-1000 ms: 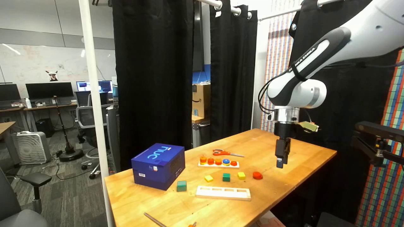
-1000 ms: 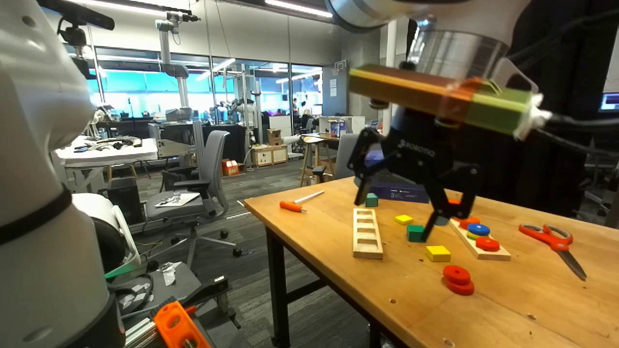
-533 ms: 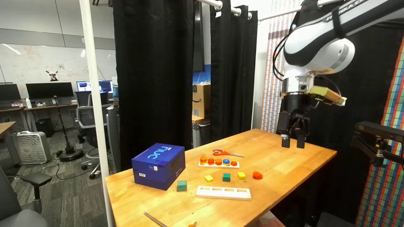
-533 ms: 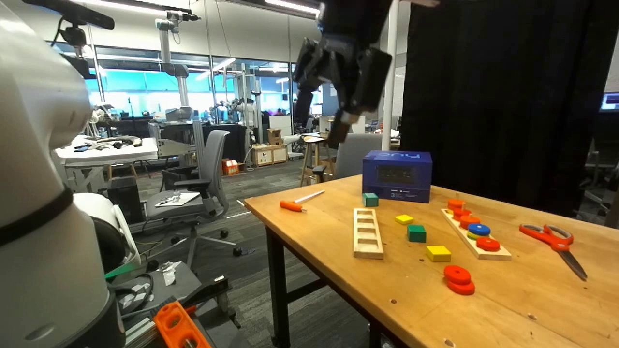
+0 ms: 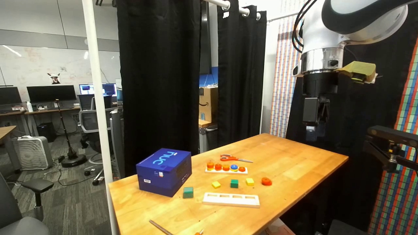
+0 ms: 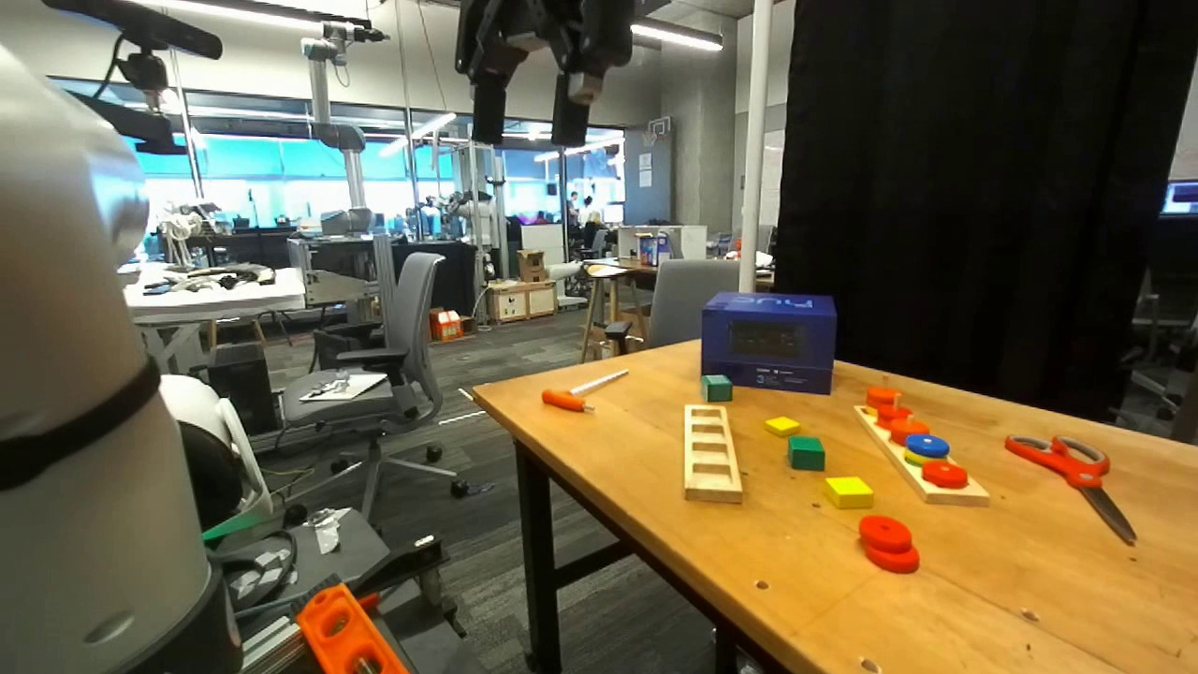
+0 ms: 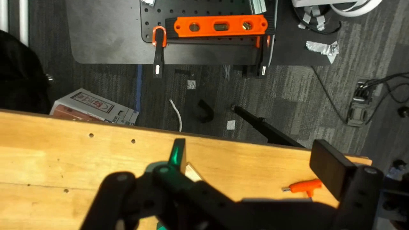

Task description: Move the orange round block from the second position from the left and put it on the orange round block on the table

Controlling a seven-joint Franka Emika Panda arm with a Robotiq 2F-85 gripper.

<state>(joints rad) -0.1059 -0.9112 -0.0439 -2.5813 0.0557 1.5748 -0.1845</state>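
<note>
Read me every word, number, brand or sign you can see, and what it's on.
"nuc": top of the blue box.
"3": side panel of the blue box.
Curved arrow, no word: background cardboard box.
Too small or blurred: print beside the "3", the blue box's white sticker, lettering on the white carton.

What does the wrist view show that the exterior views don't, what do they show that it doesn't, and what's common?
Wrist view only: a blue strip and two pale square patches on the floor.

Exterior views only: red-handled scissors, the wooden peg board, two yellow blocks and the overlapping orange-red round blocks.

Shared: the gripper, the wooden-topped table and the orange T-handle tool.
</note>
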